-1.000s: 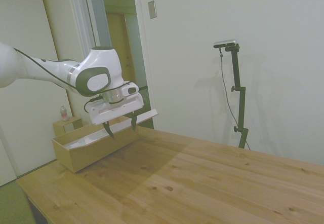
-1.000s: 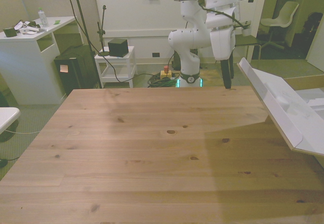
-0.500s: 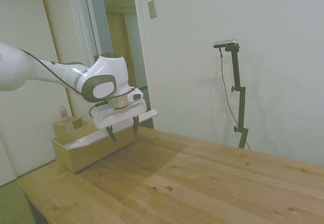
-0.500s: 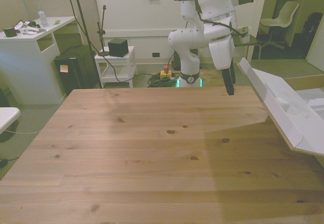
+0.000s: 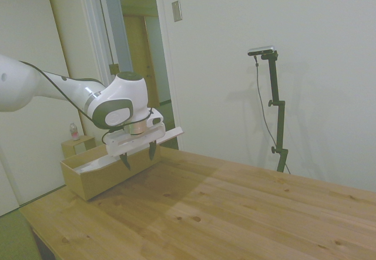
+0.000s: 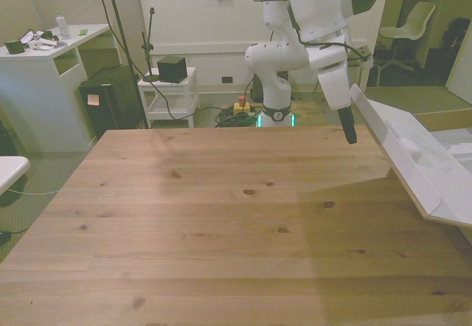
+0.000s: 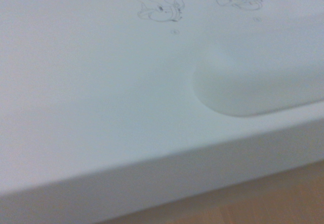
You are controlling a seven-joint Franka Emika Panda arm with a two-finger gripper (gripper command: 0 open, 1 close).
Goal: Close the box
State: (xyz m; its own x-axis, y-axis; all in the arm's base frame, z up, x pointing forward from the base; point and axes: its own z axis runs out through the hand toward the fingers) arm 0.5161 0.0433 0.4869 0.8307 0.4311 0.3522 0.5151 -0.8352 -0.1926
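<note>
**Box lid still up, gripper right beside it**

Wooden table (image 6: 221, 215) in a plain room with pale walls, nothing fancy. At its corner sits the box (image 5: 94, 177), long tan cardboard with white inside, directly under and behind the gripper (image 5: 139, 155). Its lid (image 6: 413, 156) stands propped open at a slant, and in the front view the free edge is just beside the fingertips, on the front view's right. I can't tell if they touch.

Gripper's fingers are spread apart with nothing between them, pointing down.

The wrist view is all white lid surface, with a shallow oval dent (image 7: 253, 82) and some faint little doodles.

My take on handling: looks like thin card, so light and a bit floppy along its length, with a hinge that should swing easily. No real need to pinch it. I'd push on the outer face near the free long edge, somewhere mid-length so it doesn't twist, and fold it over. Pressing hard near the hinge would probably just shove the whole box, since it likely weighs next to nothing.
</note>
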